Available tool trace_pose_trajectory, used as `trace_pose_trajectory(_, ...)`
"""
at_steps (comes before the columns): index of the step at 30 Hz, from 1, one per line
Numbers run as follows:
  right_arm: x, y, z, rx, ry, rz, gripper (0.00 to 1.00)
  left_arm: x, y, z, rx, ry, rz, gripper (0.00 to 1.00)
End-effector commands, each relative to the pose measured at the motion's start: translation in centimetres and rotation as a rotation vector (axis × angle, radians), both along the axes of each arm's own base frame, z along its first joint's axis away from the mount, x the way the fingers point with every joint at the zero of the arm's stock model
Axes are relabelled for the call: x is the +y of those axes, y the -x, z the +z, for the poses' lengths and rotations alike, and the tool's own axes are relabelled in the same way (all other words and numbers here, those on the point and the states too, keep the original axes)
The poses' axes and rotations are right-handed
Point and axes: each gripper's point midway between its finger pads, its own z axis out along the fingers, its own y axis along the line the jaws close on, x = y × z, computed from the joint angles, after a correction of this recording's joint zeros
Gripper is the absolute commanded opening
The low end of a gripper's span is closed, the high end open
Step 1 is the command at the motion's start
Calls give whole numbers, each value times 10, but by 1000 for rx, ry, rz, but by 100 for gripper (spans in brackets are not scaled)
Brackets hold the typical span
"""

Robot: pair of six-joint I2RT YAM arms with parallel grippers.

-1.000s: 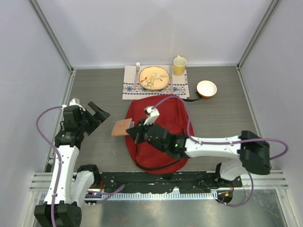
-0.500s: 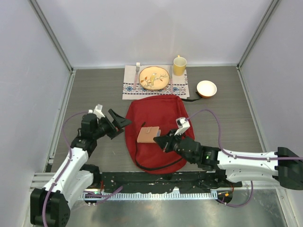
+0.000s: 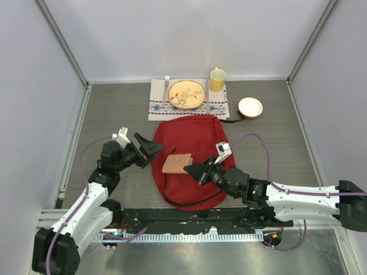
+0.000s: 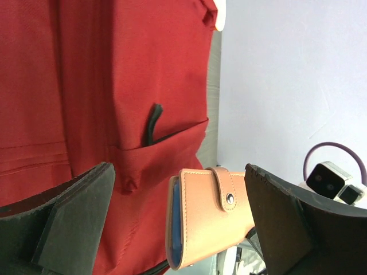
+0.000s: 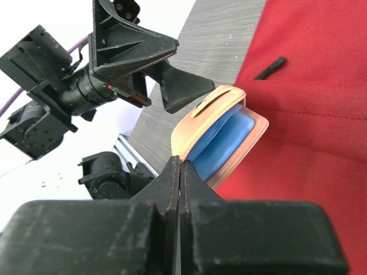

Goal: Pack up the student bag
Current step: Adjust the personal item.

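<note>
The student bag (image 3: 192, 137), a red backpack, lies flat in the middle of the table; its front pocket and black zipper pull show in the left wrist view (image 4: 86, 86). A tan wallet (image 3: 176, 163) with a snap strap and blue inside hangs just above the bag's left part. My right gripper (image 3: 193, 168) is shut on the wallet's near edge (image 5: 221, 137), jaws pressed together (image 5: 182, 163). My left gripper (image 3: 153, 152) is open at the bag's left edge. The wallet (image 4: 206, 217) is just beyond its fingertips (image 4: 179, 189), close to the right one, not clamped.
Behind the bag lies a patterned placemat (image 3: 157, 107) with a plate (image 3: 187, 94) and a fork (image 3: 167, 86). A yellow mug (image 3: 217, 79) and a white bowl (image 3: 250, 107) stand at the back right. The bag's black strap (image 3: 189, 201) loops at its near end.
My left arm swung in from the far left to the bag's left edge. My right arm drew back, and the wallet ended up over the bag in front of the left fingers.
</note>
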Motion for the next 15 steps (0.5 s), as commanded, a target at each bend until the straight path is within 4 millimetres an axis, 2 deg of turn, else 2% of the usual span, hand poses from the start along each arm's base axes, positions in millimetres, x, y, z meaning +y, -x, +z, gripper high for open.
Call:
trace_pose_trajectory(1,10,1,68,-77,-184,29,1,-10,5,29,-87,65,-62,99)
trace_pose_trajectory(8,18,3,93,-142,-215,61,1,-22,6,35,-67,130,-134,100)
trace_pose_trajectory(10,19,2,94,-157,-205,56,1,-23,7,35,-67,150,-144,99)
trace_pose_trajectory(15,22,-3,85,-163,-175,47,1,-28,8,55,-123,235,-177,100)
